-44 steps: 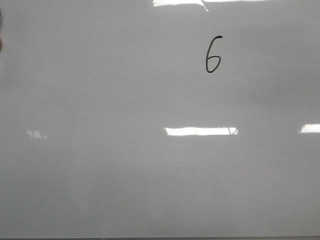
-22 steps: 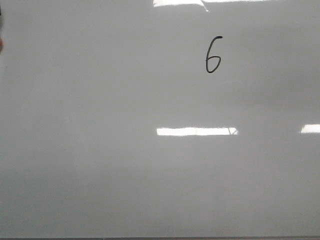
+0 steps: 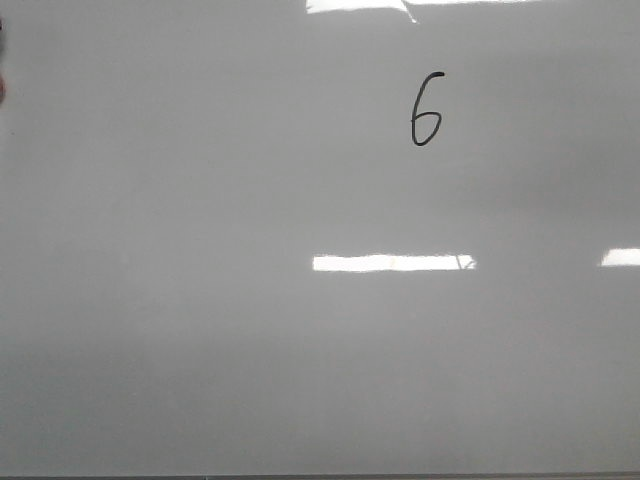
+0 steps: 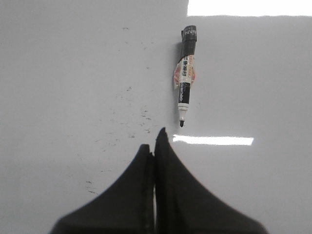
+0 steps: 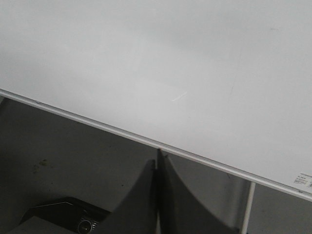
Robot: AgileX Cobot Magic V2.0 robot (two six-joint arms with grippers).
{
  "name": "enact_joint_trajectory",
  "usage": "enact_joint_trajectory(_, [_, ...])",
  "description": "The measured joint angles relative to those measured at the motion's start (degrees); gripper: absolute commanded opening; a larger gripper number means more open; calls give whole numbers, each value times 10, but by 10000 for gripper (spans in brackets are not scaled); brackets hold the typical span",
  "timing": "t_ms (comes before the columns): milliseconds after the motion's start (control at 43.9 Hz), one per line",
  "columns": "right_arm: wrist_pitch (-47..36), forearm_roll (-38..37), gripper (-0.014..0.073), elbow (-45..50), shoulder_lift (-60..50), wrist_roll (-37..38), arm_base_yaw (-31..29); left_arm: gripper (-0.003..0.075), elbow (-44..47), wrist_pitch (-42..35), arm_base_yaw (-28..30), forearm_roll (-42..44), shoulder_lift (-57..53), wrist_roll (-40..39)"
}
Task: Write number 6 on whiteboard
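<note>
A finished number 6 (image 3: 425, 110) on the whiteboard (image 3: 200, 330), both pairs of fingers pressed together and holding nothing.

Left to right: the left gripper (image 4: 154, 146) hangs over the board with its fingers (image 4: 168, 165) closed flat against each other, an uncapped marker (image 4: 185, 73) lying loose just beyond their tips, nib toward them, not touching. The number 6 sits in the board's upper right in the front view, well apart from both grippers: thin black line, tall curved stem, closed lower loop, upright. The right gripper (image 5: 157, 168) is off the board's framed edge, its fingers (image 5: 170, 195) likewise narrow and empty.
</note>
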Motion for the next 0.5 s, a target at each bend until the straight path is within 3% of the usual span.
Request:
enact_joint_trajectory(319, [0,0,-123,0,0,0,0,-20,0,-8,-15,0,0,10])
enact_joint_trajectory(502, [0,-1,-123,0,0,0,0,-20,0,-42,-18,-30,0,61])
